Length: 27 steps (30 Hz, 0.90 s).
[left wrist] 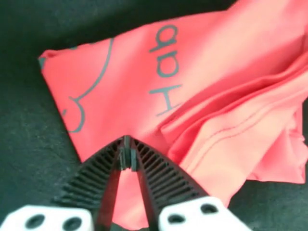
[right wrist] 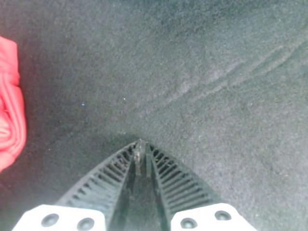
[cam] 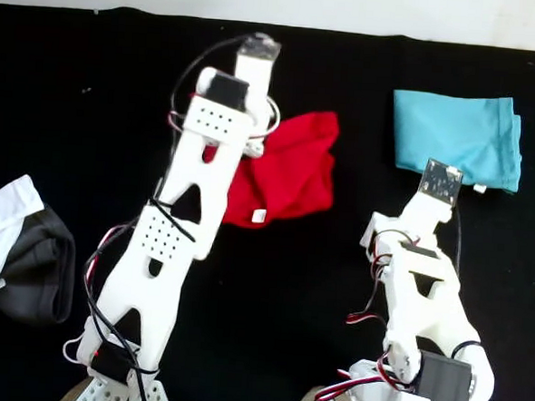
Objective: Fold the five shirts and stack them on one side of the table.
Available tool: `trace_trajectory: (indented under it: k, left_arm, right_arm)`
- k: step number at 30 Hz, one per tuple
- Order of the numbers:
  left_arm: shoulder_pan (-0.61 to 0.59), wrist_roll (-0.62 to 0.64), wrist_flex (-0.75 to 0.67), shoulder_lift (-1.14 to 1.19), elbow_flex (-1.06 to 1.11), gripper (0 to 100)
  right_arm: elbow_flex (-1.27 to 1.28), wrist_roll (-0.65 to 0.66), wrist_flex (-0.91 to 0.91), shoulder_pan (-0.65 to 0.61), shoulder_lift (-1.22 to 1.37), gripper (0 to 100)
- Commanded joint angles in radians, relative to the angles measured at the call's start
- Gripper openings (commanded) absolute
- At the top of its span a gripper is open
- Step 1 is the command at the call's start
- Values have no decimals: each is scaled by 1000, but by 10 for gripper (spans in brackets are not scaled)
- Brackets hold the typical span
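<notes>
Hanging over the rumpled red shirt (left wrist: 202, 96) on the bench (cam: 298, 302), my left claw (left wrist: 126, 156) is pressed together, my right claw (right wrist: 139, 154) likewise. One teal shirt (cam: 458, 138) lies folded; a crumpled pile (cam: 19, 249) waits.

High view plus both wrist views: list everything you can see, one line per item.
Red shirt: one, red with grey print, mid-table, crumpled, under the left arm.
Teal shirt: one, teal, folded, far right of the table.
Pile of clothes: one heap, white, dark grey and a bit of blue, at the table's left edge; how many garments cannot be told.
Table cloth: one, black, covering the table.
Left gripper: one, white with black fingers, shut, tips over the red shirt.
Right gripper: one, white with black fingers, shut, over bare table cloth beside the red shirt.
</notes>
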Motion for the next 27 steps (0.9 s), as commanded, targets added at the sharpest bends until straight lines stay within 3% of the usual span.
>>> trace_trajectory:
  k: [1, 7, 12, 27]
  left_arm:
    - [71, 8, 14, 16, 1, 9]
    - [223, 29, 14, 33, -5, 9]
    - [280, 77, 14, 33, -150, 9]
    - [136, 78, 14, -47, -133, 9]
  right_arm:
    - [-44, -8, 5, -10, 1, 6]
    - [-36, -8, -19, -10, 1, 6]
    - [-36, -8, -19, -10, 1, 6]
    - [-36, -9, -21, -8, 1, 6]
